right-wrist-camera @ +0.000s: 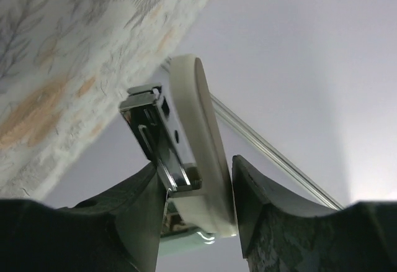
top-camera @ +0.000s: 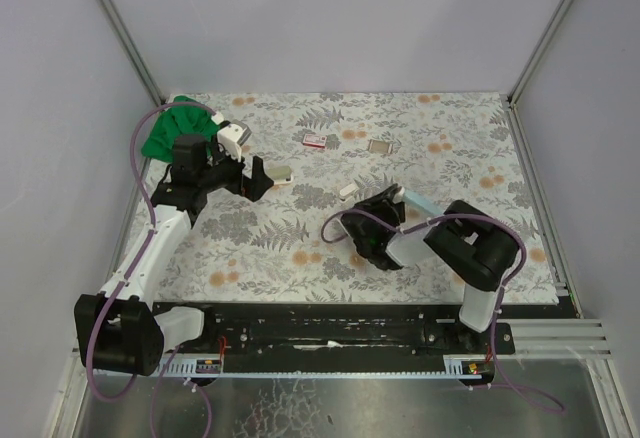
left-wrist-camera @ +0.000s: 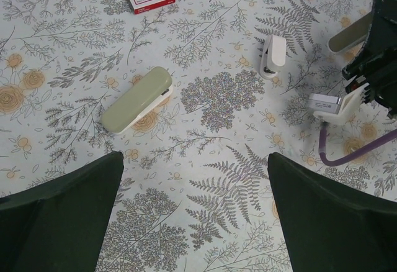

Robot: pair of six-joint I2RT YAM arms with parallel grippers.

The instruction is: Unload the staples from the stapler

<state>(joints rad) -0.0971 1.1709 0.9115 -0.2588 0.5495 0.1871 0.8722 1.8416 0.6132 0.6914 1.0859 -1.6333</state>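
**Gripping one stapler in the right gripper**

The right gripper (right-wrist-camera: pixel 195 169) has its jaws part way closed around the held stapler (right-wrist-camera: pixel 205 129). One finger presses the shiny metal rail (right-wrist-camera: pixel 149 123). The other finger presses the cream body, so the stapler sits tight between them. The front end of the rail sticks out past the fingers. I cannot tell if the staples are inside the rail, and I cannot pick out any loose ones on the flowery cloth (top-camera: pixel 300 248).

The red-and-white box (top-camera: pixel 314 140) lies flat on the cloth. In the top view, the held stapler is nearer the arm bases than the box and off to its right.

The left gripper (left-wrist-camera: pixel 193 155) is left of the box and a little nearer the bases. Its jaws are wide open and hold nothing.

A sage-green stapler (left-wrist-camera: pixel 136 100) lies flat on the cloth, left of the box and just beside the left gripper. A small white stapler (left-wrist-camera: pixel 273 54) lies between the box and the held stapler. A small grey flat thing (top-camera: pixel 378 146) lies to the right of the box, about level with it, and it is too small to tell what it is
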